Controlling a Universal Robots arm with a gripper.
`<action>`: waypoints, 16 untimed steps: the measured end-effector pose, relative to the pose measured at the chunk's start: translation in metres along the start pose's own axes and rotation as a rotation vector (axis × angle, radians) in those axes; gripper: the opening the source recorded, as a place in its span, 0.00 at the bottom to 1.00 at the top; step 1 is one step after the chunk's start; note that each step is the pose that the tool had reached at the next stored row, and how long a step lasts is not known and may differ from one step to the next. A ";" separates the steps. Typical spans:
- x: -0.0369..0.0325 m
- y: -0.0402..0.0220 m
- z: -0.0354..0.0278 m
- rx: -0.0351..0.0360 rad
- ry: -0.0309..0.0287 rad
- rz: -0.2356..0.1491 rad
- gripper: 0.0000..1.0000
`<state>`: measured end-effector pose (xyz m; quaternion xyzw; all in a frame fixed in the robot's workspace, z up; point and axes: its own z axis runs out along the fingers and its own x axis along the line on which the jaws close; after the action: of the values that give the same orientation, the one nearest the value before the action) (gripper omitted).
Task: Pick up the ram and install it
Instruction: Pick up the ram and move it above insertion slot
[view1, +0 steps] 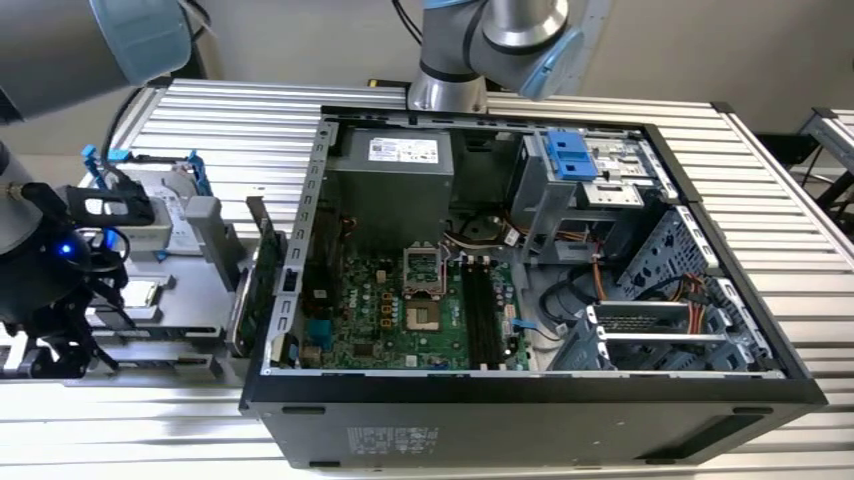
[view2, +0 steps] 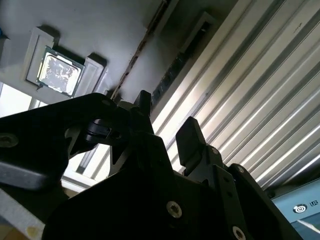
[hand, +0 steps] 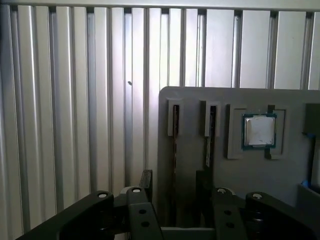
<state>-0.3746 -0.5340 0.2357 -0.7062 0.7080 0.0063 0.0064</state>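
The ram (hand: 175, 142) stands on edge in a narrow slot of a grey tray (hand: 192, 97), so only its thin dark edge can be seen and its chips cannot be made out. In the second wrist view the same stick (view2: 171, 77) is a dark strip running toward the claw. A second stick (hand: 212, 137) sits in the neighbouring slot, and beyond that a square processor chip (hand: 259, 131) lies in its own pocket.

The gripper (hand: 174, 180) is spread wide and holds nothing. Its two black fingers (hand: 145, 181) stand on either side of the ram's slot, in line with it. Whether they touch the stick cannot be told, because their own bodies cover the lower part of the slot.

In the exterior view the gripper (view1: 67, 350) hangs at the lower left of the frame, partly cut off by the edge. There the ram shows as a thin edge in its slot at the front of the tray, just right of the fingers. The open computer case (view1: 534, 385) fills the middle, well apart from the gripper, with the motherboard's black slots (view1: 481, 310) inside. Everything rests on a ribbed metal table (hand: 75, 100).
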 end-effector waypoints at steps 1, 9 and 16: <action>0.0000 0.0000 0.0019 0.0001 -0.0001 0.001 1.00; -0.0009 0.0000 0.0164 0.0004 0.0000 0.021 1.00; -0.0019 0.0000 0.0284 0.0006 0.0000 0.037 1.00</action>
<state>-0.3746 -0.5315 0.2074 -0.6931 0.7208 0.0062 0.0065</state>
